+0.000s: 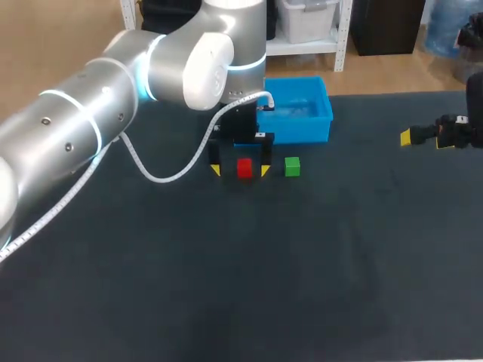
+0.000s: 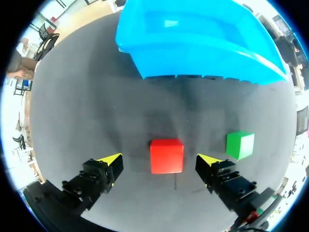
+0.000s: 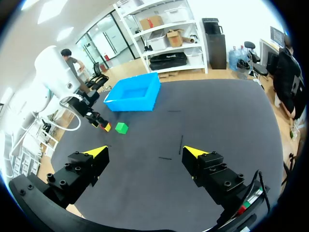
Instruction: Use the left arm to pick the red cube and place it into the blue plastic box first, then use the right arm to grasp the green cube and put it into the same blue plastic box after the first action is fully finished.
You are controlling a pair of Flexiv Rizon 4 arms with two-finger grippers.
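My left pincer [image 2: 159, 160] stands wide open over the dark desk [image 1: 317, 271], its two yellow-tipped fingers on either side of the red cube [image 2: 166, 155]. The left wrist view shows a strip of bare desk between the cube and each fingertip, so neither finger touches it. The cube sits flat on the desk, roughly centred in the gap and slightly nearer the finger on the green cube's side.

The green cube [image 1: 292, 167] rests on the desk just beside the red one, outside the pincer, past the finger on my right. The two cubes are apart, with that finger between them in the head view.

The blue plastic box [image 1: 302, 130] sits on the desk just beyond both cubes, ahead of the left pincer, its open top facing up. What shows of its inside holds no cube. The left arm comes in from the left corner of the head view, with a white cable looping down from its wrist.

My right pincer [image 3: 145, 152] hangs well apart from all of this at the desk's right side, its fingers spread wide with nothing between them. From its wrist view the box and the green cube lie far ahead across the desk.
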